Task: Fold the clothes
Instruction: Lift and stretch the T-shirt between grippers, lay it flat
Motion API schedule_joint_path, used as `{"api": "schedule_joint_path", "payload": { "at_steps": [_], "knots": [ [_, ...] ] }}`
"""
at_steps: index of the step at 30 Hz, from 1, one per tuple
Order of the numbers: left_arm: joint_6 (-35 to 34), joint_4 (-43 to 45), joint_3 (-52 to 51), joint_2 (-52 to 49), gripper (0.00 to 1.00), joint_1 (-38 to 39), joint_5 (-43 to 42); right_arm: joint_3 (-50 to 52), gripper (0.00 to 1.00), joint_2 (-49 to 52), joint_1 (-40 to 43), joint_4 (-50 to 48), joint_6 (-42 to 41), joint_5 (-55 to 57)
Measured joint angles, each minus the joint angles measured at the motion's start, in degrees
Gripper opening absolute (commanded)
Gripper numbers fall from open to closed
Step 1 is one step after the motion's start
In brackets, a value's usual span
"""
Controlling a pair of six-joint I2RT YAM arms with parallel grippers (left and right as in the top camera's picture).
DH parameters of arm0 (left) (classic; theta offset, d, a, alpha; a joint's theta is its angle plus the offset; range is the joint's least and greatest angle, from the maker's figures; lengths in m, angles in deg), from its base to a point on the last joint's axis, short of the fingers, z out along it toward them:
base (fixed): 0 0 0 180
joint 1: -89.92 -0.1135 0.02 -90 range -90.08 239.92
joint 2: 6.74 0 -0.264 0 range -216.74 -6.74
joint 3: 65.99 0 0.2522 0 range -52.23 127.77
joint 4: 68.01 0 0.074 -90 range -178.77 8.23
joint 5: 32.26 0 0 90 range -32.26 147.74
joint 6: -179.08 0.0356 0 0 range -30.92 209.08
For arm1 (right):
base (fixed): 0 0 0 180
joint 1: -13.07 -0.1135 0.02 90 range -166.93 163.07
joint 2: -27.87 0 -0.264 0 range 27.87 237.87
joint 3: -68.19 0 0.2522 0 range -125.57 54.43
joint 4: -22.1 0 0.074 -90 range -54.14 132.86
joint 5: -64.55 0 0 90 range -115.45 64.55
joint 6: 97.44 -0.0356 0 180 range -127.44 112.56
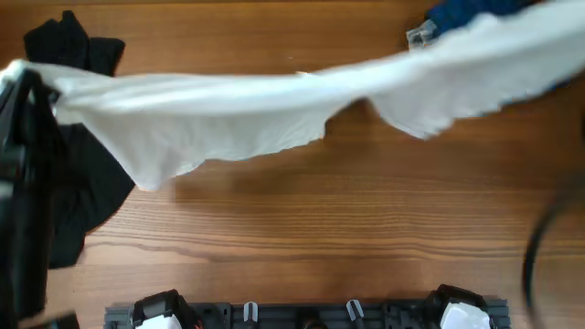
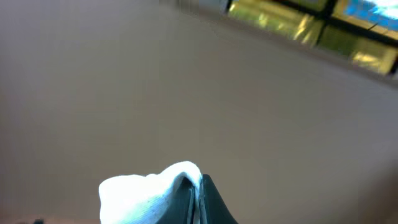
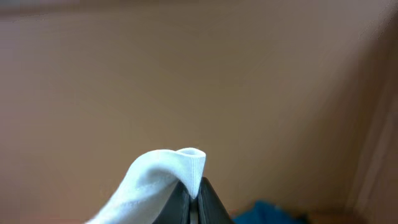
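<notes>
A white garment is stretched across the table from far left to upper right, held up in the air by both arms. My left gripper is shut on one corner of the white cloth; in the overhead view it sits at the far left. My right gripper is shut on another corner of the white cloth; it is out of the overhead frame at the upper right.
A black garment lies crumpled on the left of the wooden table. A blue garment lies at the back right, also in the right wrist view. The arm bases stand at the front edge.
</notes>
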Motion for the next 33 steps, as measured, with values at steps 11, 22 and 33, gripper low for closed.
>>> {"api": "schedule_joint_path", "payload": {
  "at_steps": [11,22,33],
  "knots": [
    [-1.1,-12.5,2.5,4.4,0.04,0.0,3.8,-0.8,0.04,-6.1,0.6,3.1,1.8,6.3],
    [-1.1,3.2,2.1,-47.1,0.04,0.0,6.1,-0.4,0.04,45.2,-6.1,-16.7,4.2,-4.6],
    [-1.2,14.6,2.1,-69.5,0.04,8.0,4.0,-0.3,0.68,69.9,-33.2,-34.5,5.0,-6.5]
  ]
}}
